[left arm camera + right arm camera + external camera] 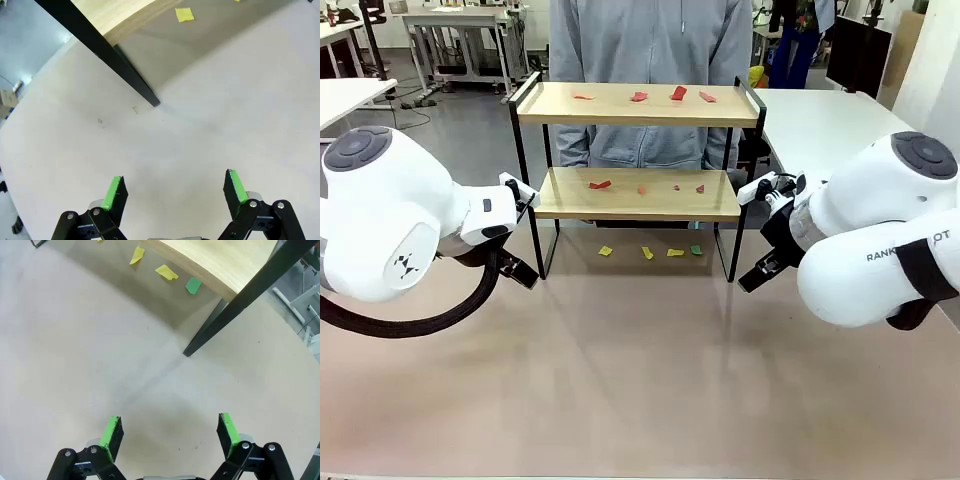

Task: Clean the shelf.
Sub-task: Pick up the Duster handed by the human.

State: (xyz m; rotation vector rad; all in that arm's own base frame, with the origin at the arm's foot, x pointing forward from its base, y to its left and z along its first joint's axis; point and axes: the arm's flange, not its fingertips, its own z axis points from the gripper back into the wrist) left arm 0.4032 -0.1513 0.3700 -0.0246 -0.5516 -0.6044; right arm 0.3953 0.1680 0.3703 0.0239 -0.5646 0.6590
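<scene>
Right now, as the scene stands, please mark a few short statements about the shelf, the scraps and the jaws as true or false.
1. Red scraps lie on the top board of the shelf. True.
2. Every scrap beneath the shelf is red. False: on the table there lie yellow scraps and a green scrap.
3. A person in a grey top stands behind the shelf. True.
4. One arm has its jaws shut on a scrap. False: the left gripper and the right gripper both have open, empty jaws above the table.
</scene>
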